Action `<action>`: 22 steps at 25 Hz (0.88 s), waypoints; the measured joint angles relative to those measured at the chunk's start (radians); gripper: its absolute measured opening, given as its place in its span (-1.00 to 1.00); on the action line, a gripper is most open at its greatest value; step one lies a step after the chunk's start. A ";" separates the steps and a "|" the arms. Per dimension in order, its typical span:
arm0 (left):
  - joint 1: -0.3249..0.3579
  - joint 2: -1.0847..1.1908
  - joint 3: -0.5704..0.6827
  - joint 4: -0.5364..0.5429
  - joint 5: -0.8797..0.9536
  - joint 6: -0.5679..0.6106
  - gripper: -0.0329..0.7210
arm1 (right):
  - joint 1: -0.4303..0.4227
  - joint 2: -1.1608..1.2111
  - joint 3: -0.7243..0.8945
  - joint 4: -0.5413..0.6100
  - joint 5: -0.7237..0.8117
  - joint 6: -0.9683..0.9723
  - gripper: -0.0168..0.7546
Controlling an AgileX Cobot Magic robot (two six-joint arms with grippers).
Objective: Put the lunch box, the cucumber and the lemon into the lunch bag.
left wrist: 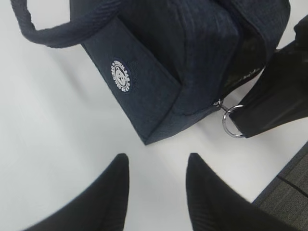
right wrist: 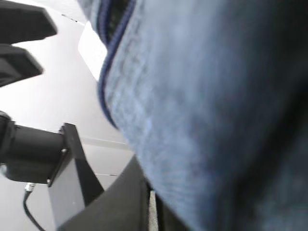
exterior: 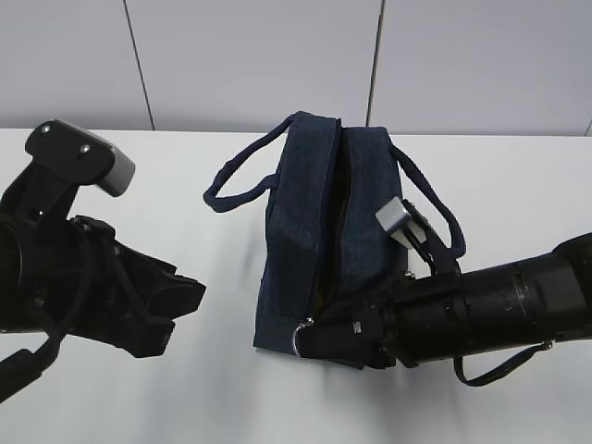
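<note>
The dark navy lunch bag (exterior: 310,231) stands in the middle of the white table, end toward me, with its white logo (left wrist: 121,75) on the side. A dark zipper line runs along its top. My right gripper (exterior: 313,340) is shut on the silver ring pull (exterior: 298,339) at the bag's near end; the ring also shows in the left wrist view (left wrist: 232,121). My left gripper (exterior: 176,314) is open and empty, left of the bag and well above the table (left wrist: 156,166). The lunch box, cucumber and lemon are out of sight. The bag's fabric (right wrist: 216,96) fills the right part of the right wrist view.
The bag's two loop handles (exterior: 236,180) (exterior: 444,217) hang out to either side. The white table (exterior: 185,185) runs back to a grey wall. The table's edge and grey floor (left wrist: 288,197) show at the lower right of the left wrist view.
</note>
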 joint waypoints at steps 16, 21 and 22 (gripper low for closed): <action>0.000 0.000 0.000 -0.001 0.000 0.000 -0.20 | 0.000 0.000 0.000 -0.002 0.166 0.052 -0.96; 0.000 0.000 0.000 -0.001 0.002 0.000 -0.20 | 0.000 0.000 0.000 -0.002 0.177 0.057 -0.96; 0.000 0.000 0.000 -0.001 0.002 0.000 -0.20 | 0.000 0.000 0.000 -0.002 0.177 0.058 -0.96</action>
